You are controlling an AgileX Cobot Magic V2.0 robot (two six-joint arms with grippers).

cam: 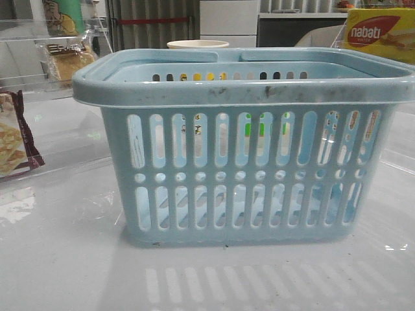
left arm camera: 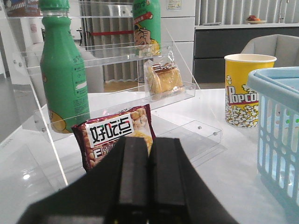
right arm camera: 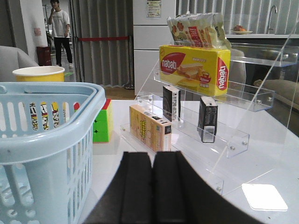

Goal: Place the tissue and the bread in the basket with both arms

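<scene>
The light-blue basket (cam: 246, 162) stands in the middle of the table and fills the front view. It also shows in the left wrist view (left arm camera: 280, 121) and the right wrist view (right arm camera: 46, 121). The bread (left arm camera: 163, 79), in a clear bag, stands on a clear acrylic shelf; it is at the far left in the front view (cam: 65, 61). Two dark tissue packs (right arm camera: 207, 119) (right arm camera: 171, 102) stand upright on another acrylic shelf. My left gripper (left arm camera: 148, 141) is shut and empty, short of the cracker packet. My right gripper (right arm camera: 152, 154) is shut and empty beside the basket.
A maroon-edged cracker packet (left arm camera: 117, 133) leans by a green bottle (left arm camera: 63, 74). A yellow popcorn cup (left arm camera: 245, 88) stands behind the basket. The right shelf holds a yellow Nabati box (right arm camera: 194, 67), a pale box (right arm camera: 149, 127) and snack bags (right arm camera: 198, 30). A colour cube (right arm camera: 100, 121) lies near the basket.
</scene>
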